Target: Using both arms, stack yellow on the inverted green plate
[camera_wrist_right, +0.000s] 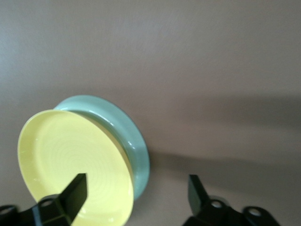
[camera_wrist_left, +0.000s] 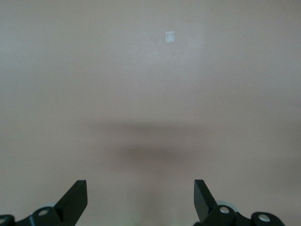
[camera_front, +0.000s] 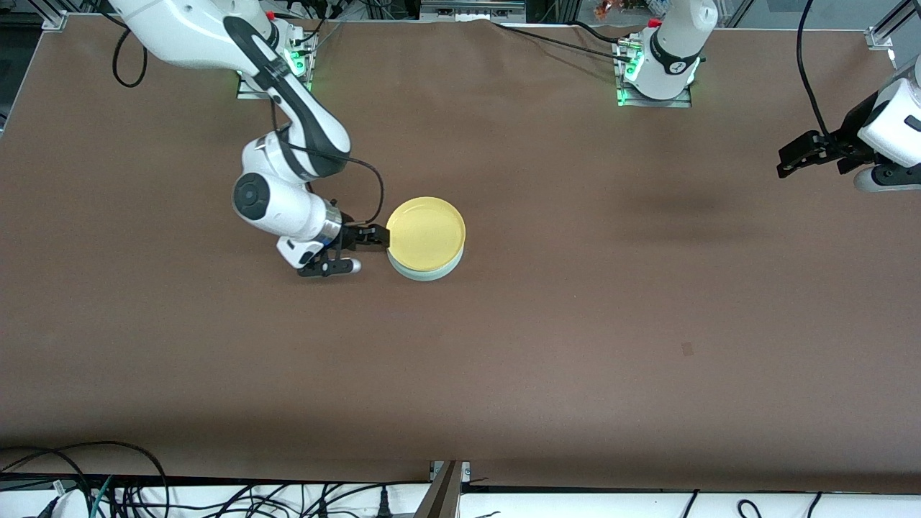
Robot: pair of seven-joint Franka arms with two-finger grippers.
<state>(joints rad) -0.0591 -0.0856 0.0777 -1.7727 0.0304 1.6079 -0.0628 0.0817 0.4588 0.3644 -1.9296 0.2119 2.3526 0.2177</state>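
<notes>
Yellow plate (camera_front: 426, 232): round, shallow, raised rim; set right way up on the green plate (camera_front: 426, 272), of which only a pale rim is seen beneath it in the front view. In the right wrist view the yellow plate (camera_wrist_right: 75, 165) is seen resting on the upturned green plate (camera_wrist_right: 134, 141). The stack is placed on the brown surface (camera_front: 575, 324), toward the right arm's end.

Right gripper (camera_front: 370, 237): low at the stack's 9 o'clock edge in the front view, just beside the yellow rim. Fingers (camera_wrist_right: 75, 190) are spread apart, one over the yellow plate's rim, the other over bare surface; nothing is clamped.

Left gripper (camera_front: 799, 155): held in waiting over the bare surface at the left arm's end, well apart from the stack. Fingers (camera_wrist_left: 75, 197) are spread apart, nothing held. A small pale patch (camera_wrist_left: 170, 36) is noted on the surface.
</notes>
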